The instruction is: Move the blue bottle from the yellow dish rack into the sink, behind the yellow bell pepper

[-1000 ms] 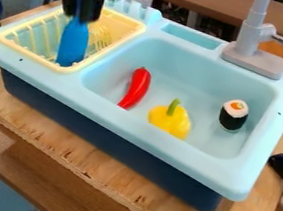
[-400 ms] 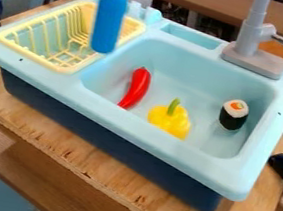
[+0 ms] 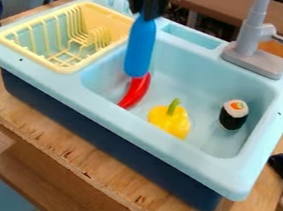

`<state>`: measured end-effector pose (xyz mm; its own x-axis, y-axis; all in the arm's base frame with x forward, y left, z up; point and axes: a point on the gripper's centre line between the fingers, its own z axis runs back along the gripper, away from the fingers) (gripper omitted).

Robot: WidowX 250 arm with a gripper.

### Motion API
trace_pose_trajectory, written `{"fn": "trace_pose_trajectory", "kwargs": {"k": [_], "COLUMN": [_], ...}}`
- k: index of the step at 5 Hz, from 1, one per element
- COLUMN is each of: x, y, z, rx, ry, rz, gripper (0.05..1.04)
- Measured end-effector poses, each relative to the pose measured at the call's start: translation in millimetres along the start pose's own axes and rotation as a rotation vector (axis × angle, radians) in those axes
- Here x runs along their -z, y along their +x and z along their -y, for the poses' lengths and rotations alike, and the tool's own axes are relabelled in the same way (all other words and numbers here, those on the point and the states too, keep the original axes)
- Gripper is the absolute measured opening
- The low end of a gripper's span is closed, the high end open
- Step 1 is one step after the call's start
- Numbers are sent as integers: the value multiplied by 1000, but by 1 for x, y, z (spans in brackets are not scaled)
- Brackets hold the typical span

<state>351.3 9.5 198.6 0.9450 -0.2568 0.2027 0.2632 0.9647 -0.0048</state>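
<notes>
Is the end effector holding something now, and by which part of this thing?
Yes, the end effector holds the blue bottle by its narrow top end.

Basin: room for a gripper between the yellow pepper [image 3: 169, 119] and the sushi roll [image 3: 234, 114], and beyond both toward the far wall. Blue bottle [image 3: 140, 49], hanging from the black gripper [image 3: 145, 16], overlaps the red chili's [image 3: 134, 94] upper end; contact cannot be told. Sink rim [image 3: 183, 157] bounds low sideways passes all round. Grey faucet [image 3: 251, 29] stands tall at the far rim. Yellow rack [image 3: 59, 68]: open from above; walls and upright tines obstruct sideways passage.
</notes>
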Motion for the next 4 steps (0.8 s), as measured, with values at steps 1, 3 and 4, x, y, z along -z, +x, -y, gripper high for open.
{"fn": "trace_pose_trajectory", "kwargs": {"k": [1, 3, 4], "x": [16, 44, 45], "y": [7, -1, -2], "z": [16, 50, 51], "rx": [40, 70, 71], "ry": [-47, -120, -122], "rz": [-21, -47, -51], "gripper": [317, 317, 317]}}
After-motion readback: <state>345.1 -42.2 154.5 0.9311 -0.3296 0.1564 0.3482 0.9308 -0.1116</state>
